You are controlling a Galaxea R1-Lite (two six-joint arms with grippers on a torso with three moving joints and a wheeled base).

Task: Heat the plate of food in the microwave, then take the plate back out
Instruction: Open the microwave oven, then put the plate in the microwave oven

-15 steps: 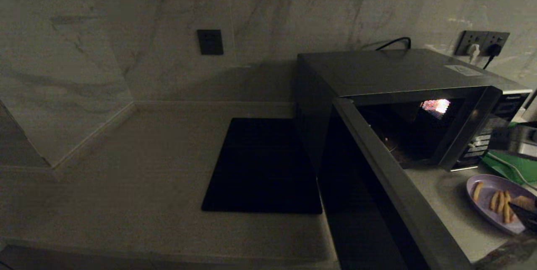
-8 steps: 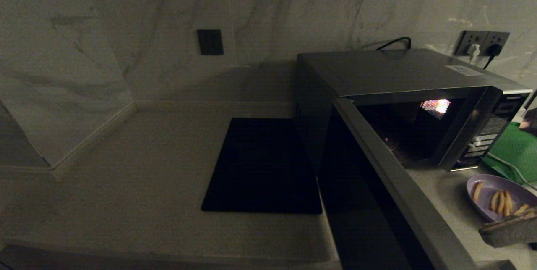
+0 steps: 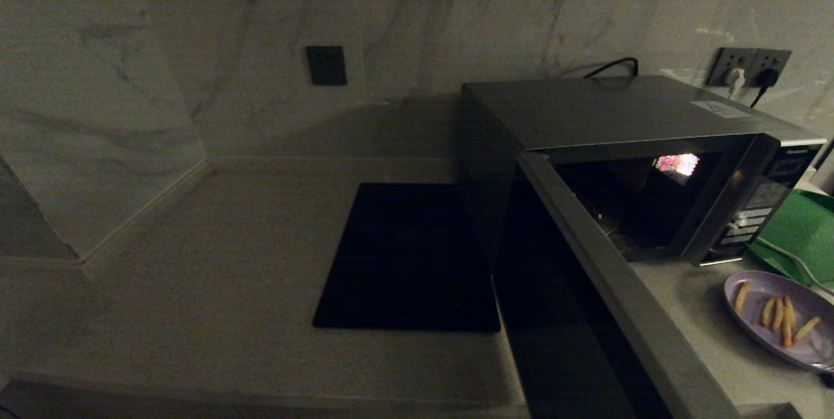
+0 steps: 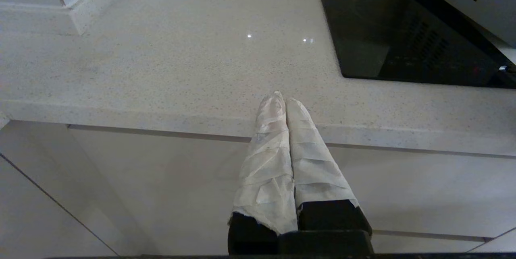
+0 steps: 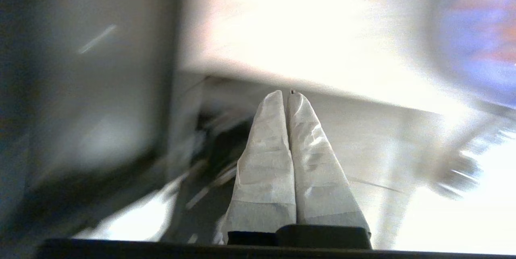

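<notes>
1. The right gripper [image 5: 287,94] is clenched on nothing; its wrapped fingers [image 5: 268,162] press together. It does not show in the head view, and in its own blurred view the plate shows only as a purple smear at one edge.
2. The left gripper [image 4: 284,100] is also clenched and empty, parked at the counter edge, well apart from the microwave.
3. The plate of food [image 3: 778,321] lies flat on the counter [image 3: 215,262], just in front of the microwave's button panel. It is oval, its long axis running from the microwave side out toward the near right; the fries [image 3: 776,316] point roughly toward the microwave.
4. The microwave [image 3: 625,165] stands with its door [image 3: 586,315] swung open toward the robot, and the cavity looks empty.
5. I judge that the next step is grasping the plate: open the fingers first, take the near rim, keep the plate level.
6. Beyond the plate lies a green tray [image 3: 798,230].
</notes>
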